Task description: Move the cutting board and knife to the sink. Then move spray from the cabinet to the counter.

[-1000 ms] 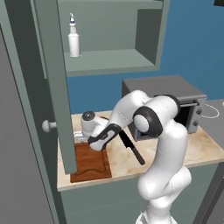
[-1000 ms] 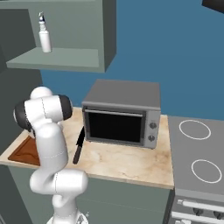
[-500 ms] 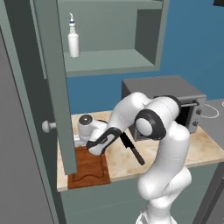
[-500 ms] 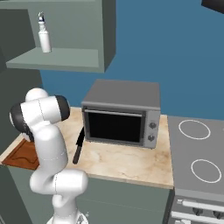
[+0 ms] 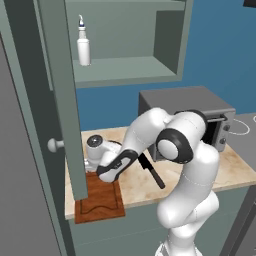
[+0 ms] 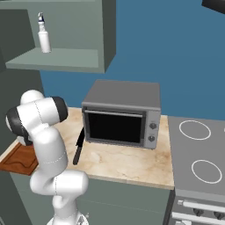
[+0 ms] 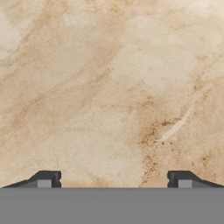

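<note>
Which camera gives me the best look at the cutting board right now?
The left base view: the cutting board lies at the counter's front corner, partly under the arm. The right base view shows just a corner of it, behind the arm. The hand view looks at bare counter.

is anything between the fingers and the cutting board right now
Nothing visible. The open gripper looks down on bare counter, with the cutting board just beside the hand at the counter's left end. The knife lies apart, to the right.

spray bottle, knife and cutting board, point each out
small white spray bottle (image 5: 83, 49), left base view, on its body
long dark-bladed knife (image 6: 79, 146), right base view, mid-length
reddish-brown wooden cutting board (image 5: 100, 200), left base view, on its centre
</note>
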